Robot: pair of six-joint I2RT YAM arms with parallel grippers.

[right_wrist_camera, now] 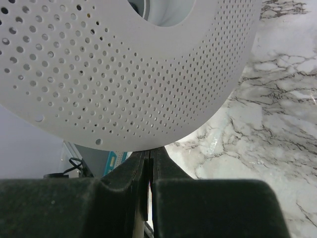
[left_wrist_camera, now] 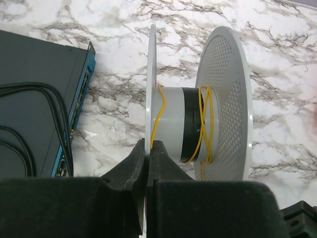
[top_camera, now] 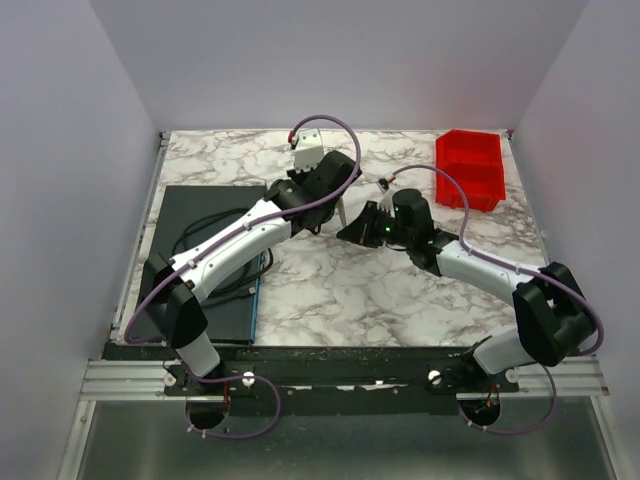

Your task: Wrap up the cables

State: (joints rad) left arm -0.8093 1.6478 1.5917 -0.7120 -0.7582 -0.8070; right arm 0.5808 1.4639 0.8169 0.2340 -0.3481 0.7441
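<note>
A white spool (left_wrist_camera: pixel 171 121) stands on edge over the marble table. It has a plain flange (left_wrist_camera: pixel 151 74) and a perforated flange (left_wrist_camera: pixel 225 99). The thin yellow cable (left_wrist_camera: pixel 204 124) is wound in a few loose turns round the hub, with one turn near the plain flange. My left gripper (left_wrist_camera: pixel 147 145) is shut on the rim of the plain flange. In the right wrist view the perforated flange (right_wrist_camera: pixel 124 74) fills the top. My right gripper (right_wrist_camera: pixel 150 151) sits just under its edge with its jaws pressed together; a thin pale strip shows between them and I cannot identify it. From above, both grippers (top_camera: pixel 340 212) (top_camera: pixel 362 228) meet mid-table and the spool is mostly hidden.
A flat black box with a teal edge (top_camera: pixel 205 265) lies at the left, with black cords (left_wrist_camera: pixel 47 94) on it. A red bin (top_camera: pixel 470 170) stands at the back right. Purple hoses loop over both arms.
</note>
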